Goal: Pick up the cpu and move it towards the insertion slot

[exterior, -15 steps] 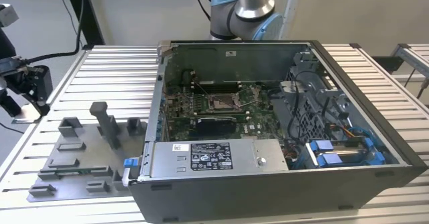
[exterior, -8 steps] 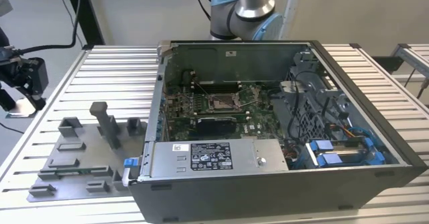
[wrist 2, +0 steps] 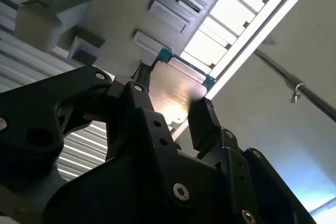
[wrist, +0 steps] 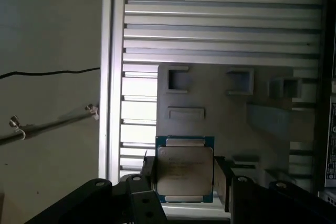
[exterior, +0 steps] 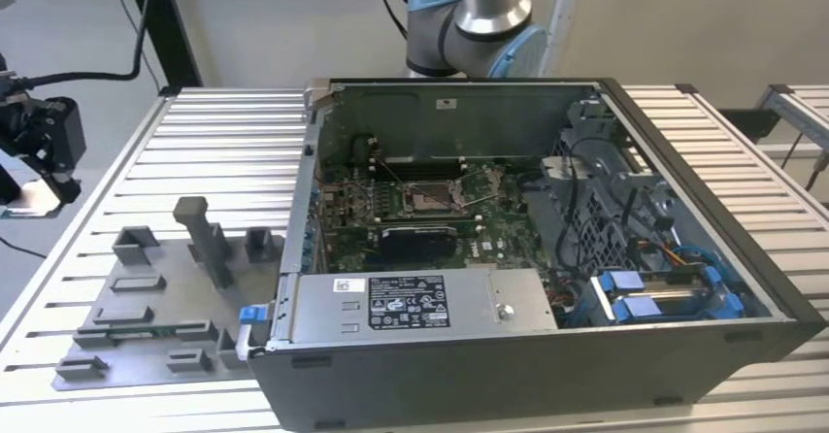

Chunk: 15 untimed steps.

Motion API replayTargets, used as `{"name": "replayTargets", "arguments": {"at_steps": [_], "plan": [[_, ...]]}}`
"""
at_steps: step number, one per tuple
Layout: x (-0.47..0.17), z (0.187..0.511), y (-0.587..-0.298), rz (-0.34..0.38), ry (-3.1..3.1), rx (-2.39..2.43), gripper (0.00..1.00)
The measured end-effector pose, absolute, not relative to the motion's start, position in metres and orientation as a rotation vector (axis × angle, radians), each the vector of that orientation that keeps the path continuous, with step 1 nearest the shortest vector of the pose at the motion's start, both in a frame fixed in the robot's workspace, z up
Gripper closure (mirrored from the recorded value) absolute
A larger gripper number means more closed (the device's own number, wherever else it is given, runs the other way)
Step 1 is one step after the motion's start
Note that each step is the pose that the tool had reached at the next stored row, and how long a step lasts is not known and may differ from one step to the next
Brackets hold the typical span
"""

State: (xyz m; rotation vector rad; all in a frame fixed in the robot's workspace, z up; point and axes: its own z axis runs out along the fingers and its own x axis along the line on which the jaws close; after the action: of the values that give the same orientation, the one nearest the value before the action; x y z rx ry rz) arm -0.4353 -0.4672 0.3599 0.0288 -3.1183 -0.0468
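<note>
Between the black fingers [wrist: 149, 167] of the tool [wrist: 185, 176] sits the cpu [wrist: 185, 167]. It is clamped at two opposite edges with its silvery lid facing the camera in both wrist views, and it is lifted clear of the grey tray [wrist: 210, 95] and the slatted worktop [wrist: 220, 19] behind it. At the far left edge of the exterior view, the tool hangs over the worktop, well apart from the open computer case [exterior: 518, 375]. The insertion slot [exterior: 428, 197] lies on the green motherboard [exterior: 499, 244] at the frame's centre.

Both wrist views overlook the tool [wrist 2: 173, 99] [wrist: 185, 174] and tray [wrist 2: 118, 3] [wrist: 210, 93].
</note>
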Motion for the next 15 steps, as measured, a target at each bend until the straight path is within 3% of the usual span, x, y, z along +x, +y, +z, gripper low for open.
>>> {"name": "replayTargets", "arguments": {"at_steps": [15], "plan": [[-0.435,0.383,-0.467,-0.035,-3.121,0.028,1.00]]}}
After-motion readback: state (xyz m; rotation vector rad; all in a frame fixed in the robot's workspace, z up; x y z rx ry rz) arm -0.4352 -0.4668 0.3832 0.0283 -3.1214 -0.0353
